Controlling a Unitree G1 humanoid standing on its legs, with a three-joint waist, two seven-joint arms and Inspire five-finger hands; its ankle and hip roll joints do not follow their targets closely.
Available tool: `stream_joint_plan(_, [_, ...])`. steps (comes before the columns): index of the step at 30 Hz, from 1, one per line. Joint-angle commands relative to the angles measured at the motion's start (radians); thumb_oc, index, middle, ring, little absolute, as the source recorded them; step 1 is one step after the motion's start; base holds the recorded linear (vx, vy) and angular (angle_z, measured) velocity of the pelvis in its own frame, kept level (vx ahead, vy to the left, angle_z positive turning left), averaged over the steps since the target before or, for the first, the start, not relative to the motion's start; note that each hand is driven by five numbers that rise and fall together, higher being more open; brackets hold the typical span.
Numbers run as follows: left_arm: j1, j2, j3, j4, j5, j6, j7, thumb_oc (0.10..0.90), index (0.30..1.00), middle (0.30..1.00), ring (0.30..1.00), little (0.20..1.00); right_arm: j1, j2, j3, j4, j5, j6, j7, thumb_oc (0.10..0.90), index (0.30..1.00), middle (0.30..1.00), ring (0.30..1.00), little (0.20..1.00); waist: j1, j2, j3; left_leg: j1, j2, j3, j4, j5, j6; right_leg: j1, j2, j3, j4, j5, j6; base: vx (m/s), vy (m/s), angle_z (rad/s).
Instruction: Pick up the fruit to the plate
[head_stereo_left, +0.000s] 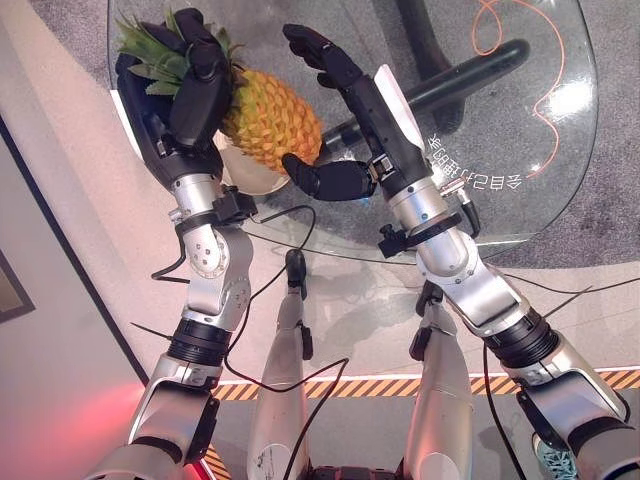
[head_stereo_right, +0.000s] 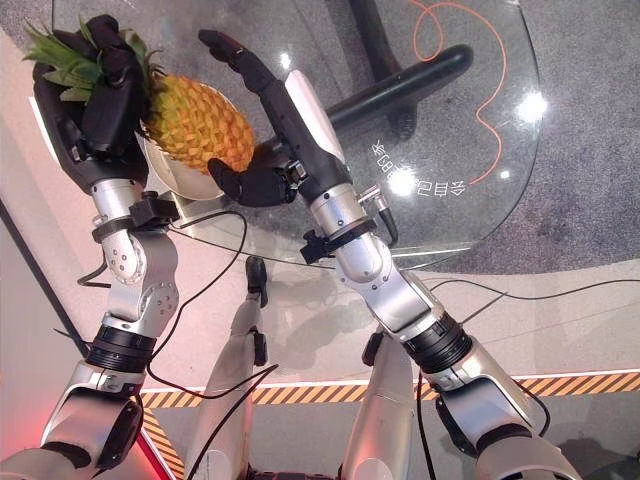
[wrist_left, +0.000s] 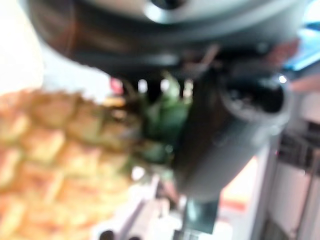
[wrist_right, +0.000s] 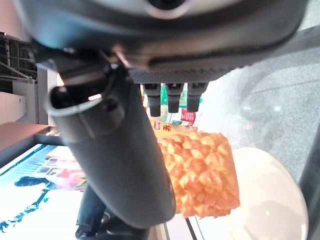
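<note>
above the white plate (head_stereo_right: 185, 180), left hand (head_stereo_left: 195, 85) grips the pineapple (head_stereo_left: 270, 120) by its crown; right hand (head_stereo_left: 345, 95) spread beside it.

a round glass table (head_stereo_left: 560, 190) stands over grey carpet (head_stereo_left: 615, 230), with black-and-yellow striped tape (head_stereo_left: 330, 386) on the pale floor

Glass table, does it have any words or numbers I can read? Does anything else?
White writing on the glass table: it shows back to front and is too small to read.
On the pineapple and the plate: no writing.
</note>
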Motion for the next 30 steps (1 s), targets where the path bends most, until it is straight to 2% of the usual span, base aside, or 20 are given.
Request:
stream_joint_plan(1, [-0.158,0.051,0.054,-0.085,0.112,-0.165,0.032,0.100,0.300,0.300,0.300,0.200,-0.126,0.060,-0.052,-0.158,0.009,-0.121,-0.024,0.800,0.900,0.900,0.900,0.900,0.019,-0.022,-0.021,0.043,0.027,0.004,-0.001,-0.019,-0.002,0.041,0.015,-0.010,-0.098,0.085,0.007,0.00,0.000,0.00])
stream_joint_plan(18, [-0.162,0.071,0.076,-0.038,0.226,-0.191,0.166,0.100,0.300,0.300,0.300,0.200,-0.088,0.026,-0.127,-0.133,-0.033,-0.155,-0.157,0.800,0.900,0.900,0.900,0.900,0.001,-0.024,-0.021,0.050,0.032,0.014,-0.003,-0.021,-0.005,0.042,0.018,-0.002,-0.101,0.085,0.010,0.00,0.000,0.00])
stream_joint_plan(30, [-0.150,0.096,0.102,0.005,0.252,-0.222,0.196,0.100,0.300,0.300,0.300,0.200,0.004,-0.014,-0.238,-0.034,-0.063,-0.205,-0.328,0.800,0.900,0.900,0.900,0.900,-0.022,-0.027,-0.021,0.055,0.038,0.024,-0.004,-0.027,-0.004,0.037,0.019,0.007,-0.101,0.086,0.012,0.00,0.000,0.00])
